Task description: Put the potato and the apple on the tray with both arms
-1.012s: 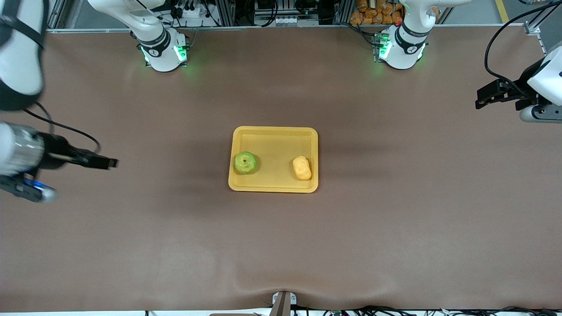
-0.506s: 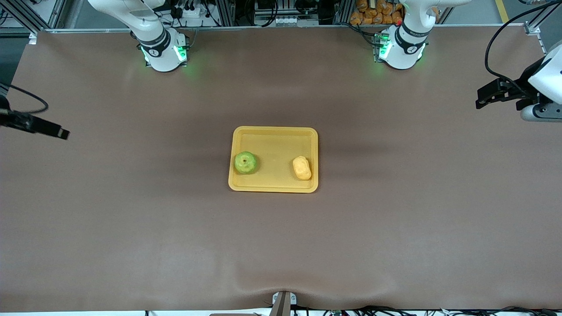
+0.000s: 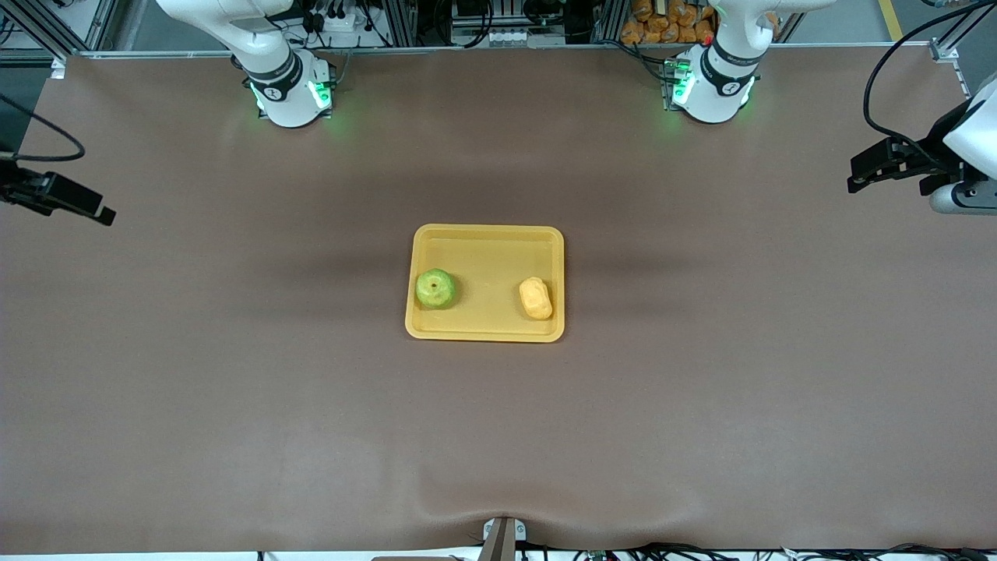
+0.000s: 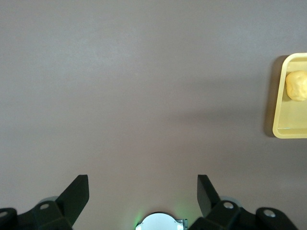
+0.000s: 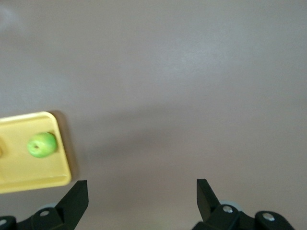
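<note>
Potato (image 3: 535,298) and apple (image 3: 435,288) are seen resting apart on the yellow tray (image 3: 487,234) at mid-table; placement is judged complete. The left gripper (image 4: 142,194) and right gripper (image 5: 142,196) are held wide apart, empty, over opposite table ends.

Count: 1 tray (image 3: 484,241) w/ 1 apple (image 3: 435,288) + 1 potato (image 3: 535,298) on it, 2 arms w/ 2 grippers, i.e. left gripper (image 3: 866,170) & right gripper (image 3: 93,209), 1 brown surface (image 3: 498,436) under all.
</note>
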`<action>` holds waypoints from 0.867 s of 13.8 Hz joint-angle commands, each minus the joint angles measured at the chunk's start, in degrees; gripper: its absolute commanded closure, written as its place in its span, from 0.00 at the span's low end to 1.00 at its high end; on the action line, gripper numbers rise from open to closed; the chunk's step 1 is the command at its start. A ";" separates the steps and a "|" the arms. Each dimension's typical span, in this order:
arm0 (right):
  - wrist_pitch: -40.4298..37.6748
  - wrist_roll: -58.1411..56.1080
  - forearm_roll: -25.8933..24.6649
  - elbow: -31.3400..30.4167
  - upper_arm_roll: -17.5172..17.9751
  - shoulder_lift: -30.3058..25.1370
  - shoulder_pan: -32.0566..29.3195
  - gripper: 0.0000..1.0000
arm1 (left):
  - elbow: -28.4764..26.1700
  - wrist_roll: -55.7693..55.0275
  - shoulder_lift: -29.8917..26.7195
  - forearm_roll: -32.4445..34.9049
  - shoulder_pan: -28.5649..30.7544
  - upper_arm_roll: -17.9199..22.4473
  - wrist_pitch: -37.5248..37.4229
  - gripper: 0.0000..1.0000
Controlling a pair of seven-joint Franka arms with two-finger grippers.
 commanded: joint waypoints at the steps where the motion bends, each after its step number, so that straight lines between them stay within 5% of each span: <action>1: 1.49 -5.16 -4.64 -1.92 6.55 -2.44 -5.17 0.00 | 1.21 -0.33 -0.02 0.30 0.16 -0.07 -0.76 0.00; 12: -0.36 -5.87 -0.17 1.42 3.84 -1.47 -5.01 0.00 | 1.21 0.02 0.07 0.21 0.43 0.11 -0.85 0.00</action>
